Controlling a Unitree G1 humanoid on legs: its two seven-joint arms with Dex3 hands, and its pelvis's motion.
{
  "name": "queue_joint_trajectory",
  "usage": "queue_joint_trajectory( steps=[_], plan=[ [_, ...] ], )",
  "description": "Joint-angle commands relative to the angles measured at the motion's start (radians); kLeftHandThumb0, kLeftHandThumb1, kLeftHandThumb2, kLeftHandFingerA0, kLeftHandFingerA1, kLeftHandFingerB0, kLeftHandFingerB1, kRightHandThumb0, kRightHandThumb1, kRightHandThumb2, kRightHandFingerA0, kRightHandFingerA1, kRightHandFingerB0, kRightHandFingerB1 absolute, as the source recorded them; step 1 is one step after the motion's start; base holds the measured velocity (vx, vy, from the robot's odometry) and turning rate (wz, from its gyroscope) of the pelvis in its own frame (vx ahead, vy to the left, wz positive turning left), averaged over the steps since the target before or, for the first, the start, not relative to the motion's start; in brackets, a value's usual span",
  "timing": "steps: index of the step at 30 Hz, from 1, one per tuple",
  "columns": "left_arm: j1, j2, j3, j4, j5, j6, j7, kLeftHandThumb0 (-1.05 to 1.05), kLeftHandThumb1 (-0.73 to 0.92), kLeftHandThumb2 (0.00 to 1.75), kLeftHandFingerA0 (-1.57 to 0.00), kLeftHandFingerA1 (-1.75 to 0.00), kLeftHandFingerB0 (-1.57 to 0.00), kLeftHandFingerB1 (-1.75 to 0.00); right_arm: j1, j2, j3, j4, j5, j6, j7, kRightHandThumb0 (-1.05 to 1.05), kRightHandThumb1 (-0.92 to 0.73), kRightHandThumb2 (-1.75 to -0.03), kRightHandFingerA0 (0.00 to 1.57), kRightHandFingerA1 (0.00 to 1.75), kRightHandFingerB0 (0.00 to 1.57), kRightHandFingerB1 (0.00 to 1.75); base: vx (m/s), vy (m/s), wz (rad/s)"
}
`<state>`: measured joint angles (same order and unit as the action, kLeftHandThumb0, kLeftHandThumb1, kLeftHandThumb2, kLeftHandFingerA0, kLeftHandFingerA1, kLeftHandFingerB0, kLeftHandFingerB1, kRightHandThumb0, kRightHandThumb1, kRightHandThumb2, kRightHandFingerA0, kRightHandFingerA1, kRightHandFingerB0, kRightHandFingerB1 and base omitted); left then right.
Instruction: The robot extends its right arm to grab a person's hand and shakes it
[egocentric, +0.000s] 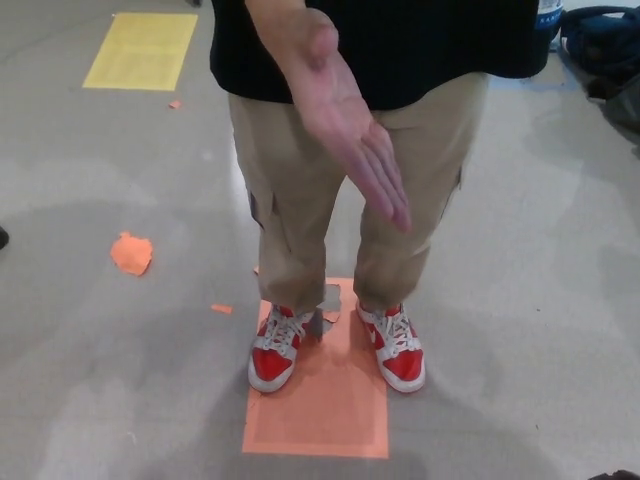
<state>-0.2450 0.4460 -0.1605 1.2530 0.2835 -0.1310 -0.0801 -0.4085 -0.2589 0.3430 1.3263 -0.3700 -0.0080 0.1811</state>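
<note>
Straight ahead of the robot, a person stands on an orange floor mat (330, 410) in red-and-white sneakers (276, 350), facing the camera. The person's hand (350, 125) is held out toward the robot, palm turned up and right, fingers together and slanting down to the right. That open, relaxed offer looks meant to leave room for a grasp from the robot's right side, and it sits high and central in the view, in front of the black shirt (420, 40) and khaki trousers (290, 200).

Neither robot hand shows here. The right arm has not entered the view, so whether its fingers are apart or together cannot be told, and the same goes for the left. A small dark shape at the near right corner may be part of the robot, but it is too little to say.

By my judgement the task is at its start: the reach has yet to come, and the right arm would need to rise up toward the offered palm.

On the floor (100, 380), a yellow mat (140, 50) lies far left, with an orange paper scrap (131, 252) nearer.
</note>
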Motion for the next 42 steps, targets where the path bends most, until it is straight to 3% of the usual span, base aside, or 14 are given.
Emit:
queue_joint_trajectory(
  steps=[1,2,12,13,15,16,20,21,26,31,32,33,34,42],
  plan=[
    [0.002,0.021,-0.016,0.029,0.026,-0.051,-0.001,-0.27,0.59,1.08,-0.07,-0.50,-0.08,-0.50,-0.012,-0.011,-0.015,0.010,-0.007,-0.032,-0.006,-0.73,-0.82,-0.83,0.06,0.18,0.10,0.22,0.00,0.000,0.00],
    [-0.001,0.021,-0.017,0.032,0.026,-0.047,0.000,-0.28,0.59,1.08,-0.06,-0.50,-0.07,-0.49,-0.016,-0.009,-0.024,0.005,-0.002,-0.043,-0.027,-0.90,-0.89,-1.20,0.01,0.11,0.00,0.07,0.00,0.000,0.00],
    [0.032,0.016,-0.008,0.041,0.012,-0.070,-0.007,-0.28,0.60,1.08,-0.06,-0.50,-0.06,-0.49,0.052,0.018,-0.229,-0.336,0.102,-0.232,-0.154,-0.88,-0.74,-1.05,0.07,0.38,0.05,0.09,0.00,0.000,0.00],
    [0.034,0.017,-0.006,0.041,0.009,-0.069,-0.013,-0.50,0.79,0.64,-0.21,-0.31,-0.17,-0.30,0.076,0.014,-0.221,-0.424,0.084,-0.221,-0.164,-0.92,-0.77,-1.06,0.08,0.22,0.06,0.05,0.00,0.000,0.00],
    [0.036,0.018,-0.003,0.041,0.006,-0.068,-0.018,-0.49,0.79,0.64,-0.21,-0.31,-0.17,-0.30,0.132,0.006,-0.210,-0.617,0.054,-0.180,-0.171,-0.88,-0.76,-1.07,0.04,0.21,0.02,0.08,0.00,0.000,0.00],
    [0.034,0.018,-0.007,0.043,0.011,-0.063,-0.012,-0.27,0.59,1.08,-0.06,-0.50,-0.06,-0.49,0.183,0.003,-0.209,-0.833,0.029,-0.134,-0.162,-0.85,-0.75,-1.06,0.00,0.17,0.00,0.09,0.00,0.000,0.00],
    [0.027,0.020,-0.010,0.043,0.014,-0.054,-0.011,-0.27,0.60,1.08,-0.06,-0.50,-0.06,-0.49,0.229,-0.003,-0.196,-1.239,-0.089,-0.016,-0.130,-0.93,-0.80,-1.13,0.00,0.07,0.00,0.05,0.00,0.000,0.00],
    [0.027,0.020,-0.008,0.043,0.012,-0.055,-0.014,-0.49,0.79,0.64,-0.20,-0.31,-0.18,-0.30,0.233,0.000,-0.195,-1.316,-0.111,0.012,-0.114,-0.92,-0.80,-1.12,0.00,0.09,0.00,0.06,0.00,0.000,0.00],
    [0.041,0.018,-0.001,0.048,0.006,-0.059,-0.010,-0.49,0.79,0.64,-0.21,-0.32,-0.17,-0.31,0.211,0.052,-0.145,-1.662,-0.277,0.158,-0.008,-0.89,-0.77,-1.12,0.00,0.18,0.00,0.11,0.00,0.000,0.00],
    [0.050,0.020,-0.005,0.046,0.009,-0.065,-0.011,-0.50,0.80,0.64,-0.21,-0.31,-0.17,-0.30,0.138,0.098,-0.096,-1.768,-0.375,0.242,0.065,-0.97,-0.82,-1.15,0.00,0.12,0.00,0.05,0.00,0.000,0.00],
    [0.051,0.016,-0.004,0.050,0.009,-0.055,-0.002,-0.27,0.60,1.08,-0.06,-0.49,-0.06,-0.49,0.096,0.133,-0.070,-1.784,-0.415,0.279,0.084,-0.96,-0.81,-1.15,0.00,0.15,0.00,0.06,0.00,0.000,0.00],
    [0.052,0.015,-0.003,0.051,0.008,-0.054,-0.001,-0.27,0.60,1.08,-0.06,-0.49,-0.06,-0.49,0.085,0.143,-0.062,-1.791,-0.431,0.294,0.093,-0.96,-0.81,-1.15,0.00,0.15,0.00,0.06,0.00,0.000,0.00],
    [0.052,0.016,-0.007,0.051,0.012,-0.052,-0.001,-0.49,0.79,0.64,-0.21,-0.31,-0.18,-0.30,0.069,0.154,-0.050,-1.792,-0.457,0.310,0.104,-0.97,-0.82,-1.17,0.00,0.15,0.00,0.07,0.00,0.000,0.00],
    [0.051,0.020,-0.008,0.049,0.011,-0.042,-0.012,-0.49,0.79,0.64,-0.20,-0.31,-0.18,-0.30,-0.045,0.237,0.021,-1.774,-0.583,0.416,0.167,-0.99,-0.79,-1.16,0.00,0.14,0.00,0.05,0.00,0.000,0.00]
  ],
)
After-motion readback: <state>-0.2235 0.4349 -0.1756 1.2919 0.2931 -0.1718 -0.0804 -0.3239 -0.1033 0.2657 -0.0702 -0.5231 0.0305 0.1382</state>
